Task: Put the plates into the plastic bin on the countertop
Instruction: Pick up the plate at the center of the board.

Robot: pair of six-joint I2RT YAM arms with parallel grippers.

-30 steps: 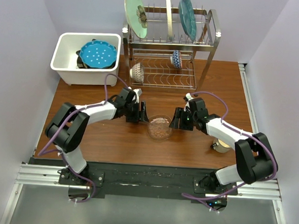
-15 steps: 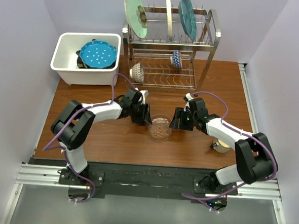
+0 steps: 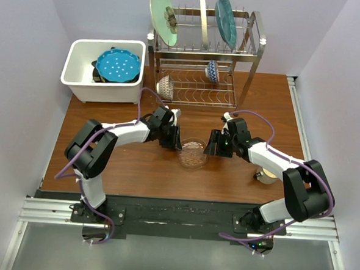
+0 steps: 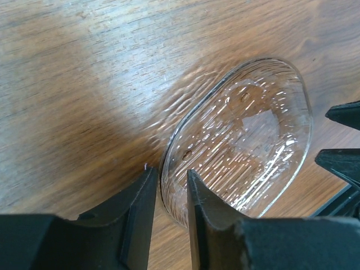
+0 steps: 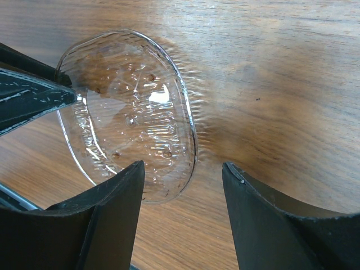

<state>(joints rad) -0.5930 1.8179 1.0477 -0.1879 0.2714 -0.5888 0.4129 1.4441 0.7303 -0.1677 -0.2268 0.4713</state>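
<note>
A clear ribbed glass plate (image 3: 192, 154) lies on the wooden table between both arms; it also shows in the left wrist view (image 4: 242, 135) and the right wrist view (image 5: 129, 112). My left gripper (image 3: 178, 144) is closed narrowly over its near rim (image 4: 171, 180), one finger inside and one outside. My right gripper (image 3: 211, 146) is open at the plate's other side (image 5: 183, 174), one finger over the plate's edge, one over bare wood. The white plastic bin (image 3: 75, 49) at the back left holds a teal dotted plate (image 3: 118, 64) on a dark plate (image 3: 97, 75).
A two-tier steel rack (image 3: 198, 87) stands at the back centre with a pale green flower plate (image 3: 163, 14), an edge-on plate (image 3: 203, 17) and a teal plate (image 3: 225, 18) on top, two patterned bowls (image 3: 166, 87) below. A small round object (image 3: 266, 176) sits by the right arm.
My left gripper has moved right to the glass plate's rim and its jaws now straddle it. The right arm and the plate have not visibly moved.
</note>
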